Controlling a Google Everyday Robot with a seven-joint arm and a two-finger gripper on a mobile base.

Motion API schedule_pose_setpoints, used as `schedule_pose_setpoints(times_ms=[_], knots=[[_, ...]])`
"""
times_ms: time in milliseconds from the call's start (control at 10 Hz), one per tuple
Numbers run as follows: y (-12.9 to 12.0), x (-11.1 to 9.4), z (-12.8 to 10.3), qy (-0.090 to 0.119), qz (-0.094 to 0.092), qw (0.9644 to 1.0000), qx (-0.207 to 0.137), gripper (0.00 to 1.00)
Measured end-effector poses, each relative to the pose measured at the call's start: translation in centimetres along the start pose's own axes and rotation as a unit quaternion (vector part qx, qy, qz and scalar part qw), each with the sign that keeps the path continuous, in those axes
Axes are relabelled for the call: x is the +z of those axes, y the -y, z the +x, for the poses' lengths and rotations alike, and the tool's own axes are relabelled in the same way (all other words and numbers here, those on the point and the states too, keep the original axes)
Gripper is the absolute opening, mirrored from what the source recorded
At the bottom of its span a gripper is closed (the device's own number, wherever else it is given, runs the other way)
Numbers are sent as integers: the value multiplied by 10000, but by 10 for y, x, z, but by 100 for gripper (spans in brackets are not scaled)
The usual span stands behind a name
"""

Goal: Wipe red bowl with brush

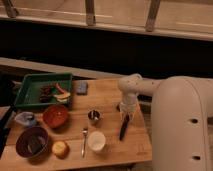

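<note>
The red bowl [55, 116] sits on the wooden table [107, 95] at the left, in front of the green tray. The slim black brush [123, 127] lies on the table at the right, handle pointing toward the front edge. My gripper [124, 110] hangs from the white arm right above the far end of the brush, at the table's right side. It is well to the right of the red bowl.
A green tray [30, 82] with food items stands at the back left. A dark maroon bowl [32, 142], an orange fruit [60, 148], a silver fork [84, 141], a white cup [96, 141], a small metal cup [93, 116] and a blue sponge [82, 88] lie around.
</note>
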Motion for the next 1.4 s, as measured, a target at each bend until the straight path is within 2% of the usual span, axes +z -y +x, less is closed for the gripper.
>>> schedule_pose_setpoints(times_ms=[500,900,1200,1400], knots=[[-4,-18,-11,260,106,9996,-64,0],[-4,-40,-25,555,140,9983,-95,0],[-12,-72,-39,903,99,9957,-180,0],[-32,-95,-47,1069,17,9933,-429,0]])
